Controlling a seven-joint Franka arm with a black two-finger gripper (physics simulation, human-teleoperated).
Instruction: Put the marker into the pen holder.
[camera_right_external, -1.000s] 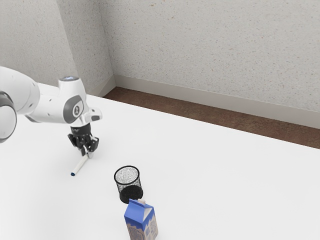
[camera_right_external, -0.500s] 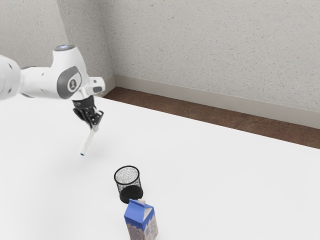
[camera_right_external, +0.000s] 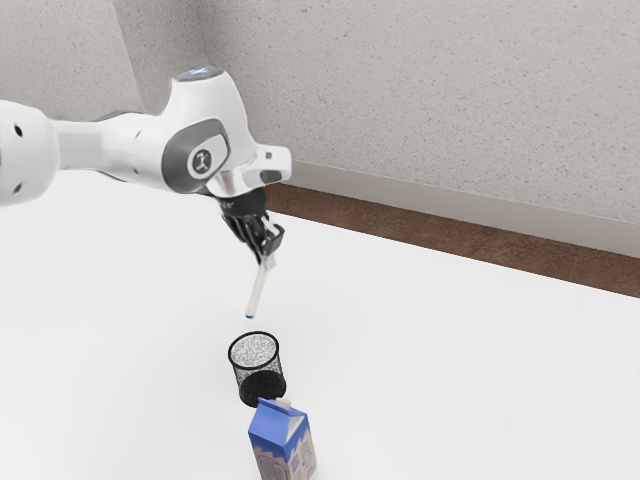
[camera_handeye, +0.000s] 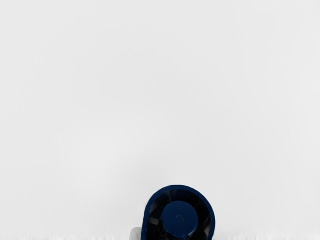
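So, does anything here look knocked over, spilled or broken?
Nothing stands out. The marker hangs tilted, but the hand is holding it; the mesh holder and blue carton both stand upright.

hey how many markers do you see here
1. The marker is held up in the air by the end effector, slanting steeply downward, outside the pen holder.

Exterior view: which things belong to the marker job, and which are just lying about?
Part of the job:
- marker, held in the gripper, blue end down
- pen holder, black mesh, upright; the marker isn't in it

Just there:
- blue carton, standing by the pen holder
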